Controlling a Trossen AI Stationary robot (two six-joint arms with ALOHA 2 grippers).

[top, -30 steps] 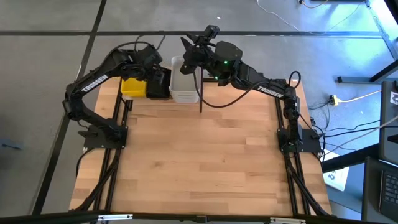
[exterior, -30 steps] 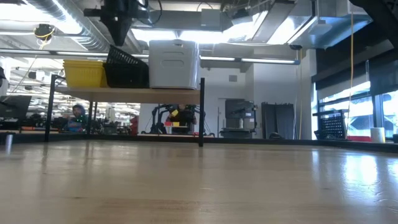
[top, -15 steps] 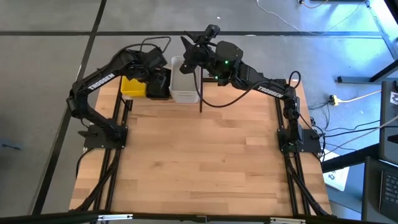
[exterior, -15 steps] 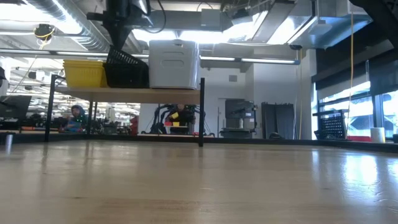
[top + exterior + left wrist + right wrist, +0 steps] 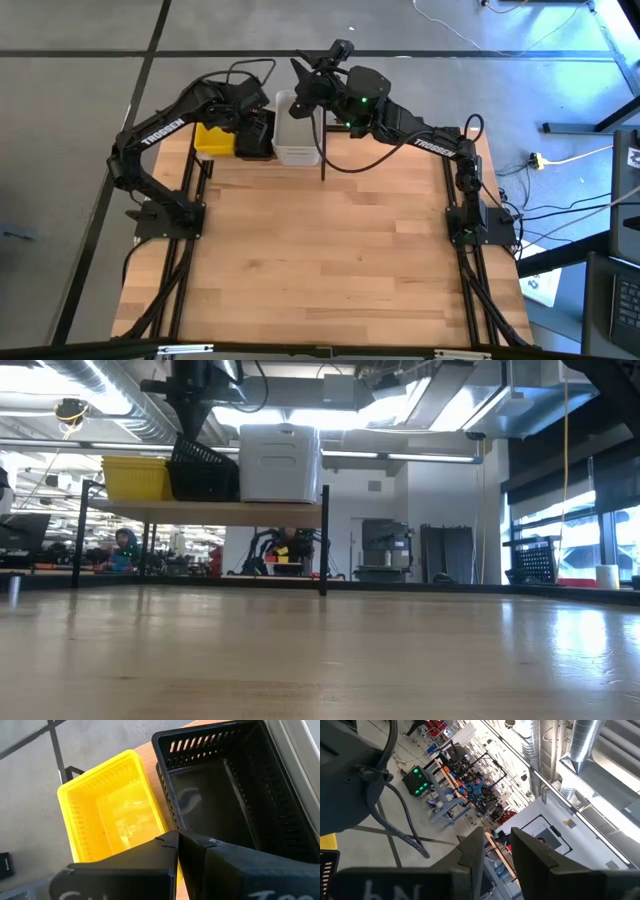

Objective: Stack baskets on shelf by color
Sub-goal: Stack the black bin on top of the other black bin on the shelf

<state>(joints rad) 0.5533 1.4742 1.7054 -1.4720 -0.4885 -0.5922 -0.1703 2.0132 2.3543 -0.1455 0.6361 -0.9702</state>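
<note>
Wooden shelf [image 5: 200, 512] carries 3 basket stacks; above its tilted black basket [image 5: 205, 465], the left gripper [image 5: 178, 842] is closed empty. Brushing that basket could topple it. Right gripper [image 5: 497, 847], above the white stack [image 5: 295, 135], stands open.

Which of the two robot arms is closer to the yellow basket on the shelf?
Left. The left gripper hangs shut over the black basket beside the yellow basket; the right gripper waits beyond the white basket, farther away.

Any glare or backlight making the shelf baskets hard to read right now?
Low view: bright ceiling lights backlight the shelf, so the black basket is a silhouette. Left wrist view: evenly lit, a soft sheen inside the yellow basket. High view: no glare.
</note>
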